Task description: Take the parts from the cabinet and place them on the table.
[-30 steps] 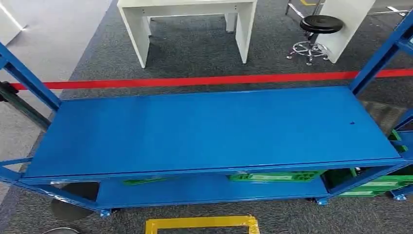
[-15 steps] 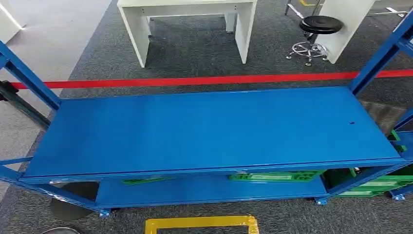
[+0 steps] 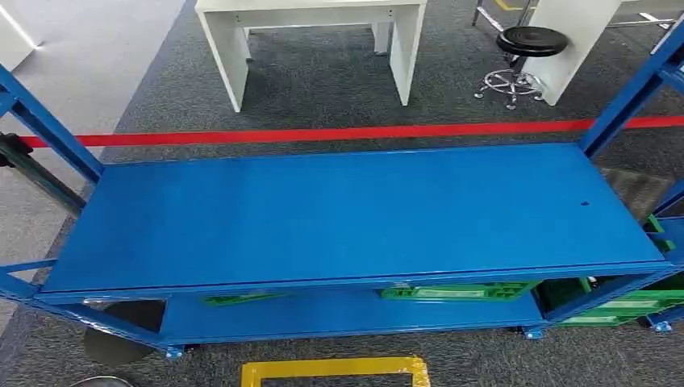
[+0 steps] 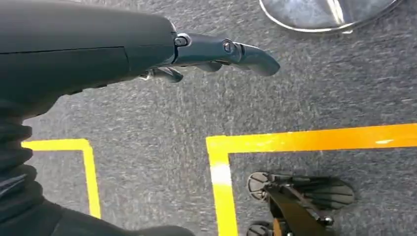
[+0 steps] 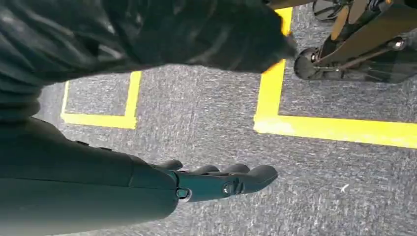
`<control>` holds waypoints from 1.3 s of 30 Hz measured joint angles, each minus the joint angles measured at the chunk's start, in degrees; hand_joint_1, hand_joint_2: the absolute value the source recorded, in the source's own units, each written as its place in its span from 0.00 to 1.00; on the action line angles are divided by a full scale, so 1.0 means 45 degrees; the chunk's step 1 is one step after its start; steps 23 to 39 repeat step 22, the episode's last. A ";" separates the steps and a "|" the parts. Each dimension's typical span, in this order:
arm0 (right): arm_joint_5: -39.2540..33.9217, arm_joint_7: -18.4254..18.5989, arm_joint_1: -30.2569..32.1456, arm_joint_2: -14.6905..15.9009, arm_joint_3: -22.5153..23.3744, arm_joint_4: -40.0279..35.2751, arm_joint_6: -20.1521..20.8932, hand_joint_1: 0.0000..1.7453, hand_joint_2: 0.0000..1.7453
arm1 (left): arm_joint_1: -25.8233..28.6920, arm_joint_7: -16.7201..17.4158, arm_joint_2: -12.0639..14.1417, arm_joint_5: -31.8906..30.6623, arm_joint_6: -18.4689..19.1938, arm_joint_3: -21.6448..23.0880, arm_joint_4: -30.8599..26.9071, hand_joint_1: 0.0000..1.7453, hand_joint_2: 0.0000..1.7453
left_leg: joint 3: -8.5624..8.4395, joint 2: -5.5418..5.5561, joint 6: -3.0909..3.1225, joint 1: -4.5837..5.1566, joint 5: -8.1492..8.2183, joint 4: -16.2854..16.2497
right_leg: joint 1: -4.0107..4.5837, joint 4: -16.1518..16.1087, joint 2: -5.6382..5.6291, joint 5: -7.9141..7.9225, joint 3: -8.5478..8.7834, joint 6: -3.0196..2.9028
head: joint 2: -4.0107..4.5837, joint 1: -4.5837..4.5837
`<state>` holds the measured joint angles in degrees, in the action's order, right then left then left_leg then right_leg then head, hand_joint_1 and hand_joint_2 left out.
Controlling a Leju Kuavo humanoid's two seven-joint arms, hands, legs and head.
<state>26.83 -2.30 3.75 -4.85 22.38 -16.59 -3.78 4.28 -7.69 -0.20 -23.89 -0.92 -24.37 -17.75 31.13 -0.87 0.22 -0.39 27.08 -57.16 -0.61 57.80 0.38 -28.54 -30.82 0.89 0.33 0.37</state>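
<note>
Blue metal shelving cabinet [image 3: 355, 218] stands across the head view on grey carpet [image 3: 323, 81], its broad top shelf bare. On the lower shelf [image 3: 347, 313], green plastic parts [image 3: 456, 291] lie toward the right, a thin flat green piece [image 3: 238, 299] lies left of the middle, and more green plastic crates [image 3: 629, 305] sit at the far right end. A red tape line [image 3: 323, 134] runs along the floor just behind the cabinet. Beyond it stand a white surface [image 3: 310, 32] on slab legs and a black round stool [image 3: 528, 40] with a chrome base. A yellow tape rectangle [image 3: 335, 371] marks the carpet in front of the cabinet.

The left robot hand [image 4: 216, 54] hangs over the carpet near yellow floor lines [image 4: 221, 167], fingers straight and apart, holding nothing. The right robot hand [image 5: 221, 181] likewise hangs over carpet with its fingers extended, empty.
</note>
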 joint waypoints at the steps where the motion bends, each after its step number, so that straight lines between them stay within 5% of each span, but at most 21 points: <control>1: -0.0274 0.0010 0.0048 0.0038 -0.0205 -0.0048 0.0020 0.00 0.00 | 0.0039 0.0066 -0.0005 0.0234 0.0005 0.0214 -0.0044 0.00 0.00 | 0.0000 0.0000 0.0000 0.0000 0.0000 0.0000 | 0.0000 0.0000 0.0001 0.0000 0.0000 0.0000 | 0.0000 0.0005; 20: -0.5545 0.0433 0.0834 0.0729 -0.4021 -0.0957 0.0758 0.00 0.00 | 0.0737 0.1559 -0.0005 0.4978 0.0170 0.4439 -0.0690 0.00 0.00 | 0.0002 0.0000 0.0016 0.0001 0.0012 0.0000 | 0.0000 -0.0002 0.0000 -0.0003 -0.0023 0.0001 | 0.0000 0.0005; 39: -0.5825 0.0452 0.0875 0.0777 -0.4215 -0.1005 0.0802 0.00 0.00 | 0.0775 0.1612 -0.0005 0.5201 0.0199 0.4647 -0.0728 0.00 0.00 | 0.0001 0.0000 0.0017 0.0001 0.0012 0.0000 | 0.0000 -0.0002 0.0001 -0.0003 -0.0026 0.0001 | 0.0000 0.0005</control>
